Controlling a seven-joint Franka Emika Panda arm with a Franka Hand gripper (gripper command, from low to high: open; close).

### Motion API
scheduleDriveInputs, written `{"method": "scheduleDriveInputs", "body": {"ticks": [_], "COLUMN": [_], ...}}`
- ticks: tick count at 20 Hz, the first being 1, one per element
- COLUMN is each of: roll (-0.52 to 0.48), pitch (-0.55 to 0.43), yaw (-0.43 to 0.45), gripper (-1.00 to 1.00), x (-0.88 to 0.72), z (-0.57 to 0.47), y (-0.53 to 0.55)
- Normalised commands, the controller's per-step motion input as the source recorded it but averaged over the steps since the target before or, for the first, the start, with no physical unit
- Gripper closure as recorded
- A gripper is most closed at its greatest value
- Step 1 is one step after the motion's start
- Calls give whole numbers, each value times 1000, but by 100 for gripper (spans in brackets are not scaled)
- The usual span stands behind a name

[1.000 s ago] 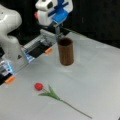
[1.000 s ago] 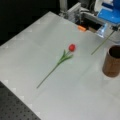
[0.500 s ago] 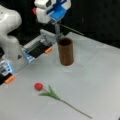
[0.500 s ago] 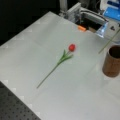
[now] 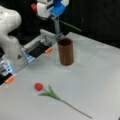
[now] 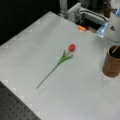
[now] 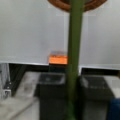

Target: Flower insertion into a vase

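Observation:
The vase [image 5: 65, 51] is a dark-brown upright cylinder standing on the white table; it also shows at a front view's right [image 6: 112, 63]. My gripper [image 5: 57, 31] hangs above and behind the vase, shut on a flower held lengthwise, with its red bud [image 5: 33, 6] back towards the arm and its green stem [image 5: 70, 25] towards the vase. In the wrist view this stem [image 7: 75, 50] runs between the dark fingers [image 7: 51, 97] towards the vase rim [image 7: 56, 3]. Another red flower [image 5: 39, 86] lies flat on the table in both front views [image 6: 71, 47].
The arm's white base [image 5: 10, 37] stands at a front view's left. A metal rail with orange tabs [image 5: 48, 50] runs along the table's back edge. The table edge [image 6: 15, 87] drops to a dark perforated board.
My gripper with its flower has moved slightly, at the same height. The vase and the flower on the table have not moved.

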Motion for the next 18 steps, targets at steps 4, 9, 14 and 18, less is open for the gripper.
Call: {"method": "scheduleDriveInputs", "body": {"ticks": [4, 9, 14, 18], "roll": [124, 153, 168, 142], "pitch": [-95, 49, 315, 495], "yaw": [-132, -137, -153, -107], "gripper": [100, 100, 100, 100], "x": [-527, -462, -245, 74], "z": [-215, -144, 49, 211], "y": [8, -74, -73, -35]}}
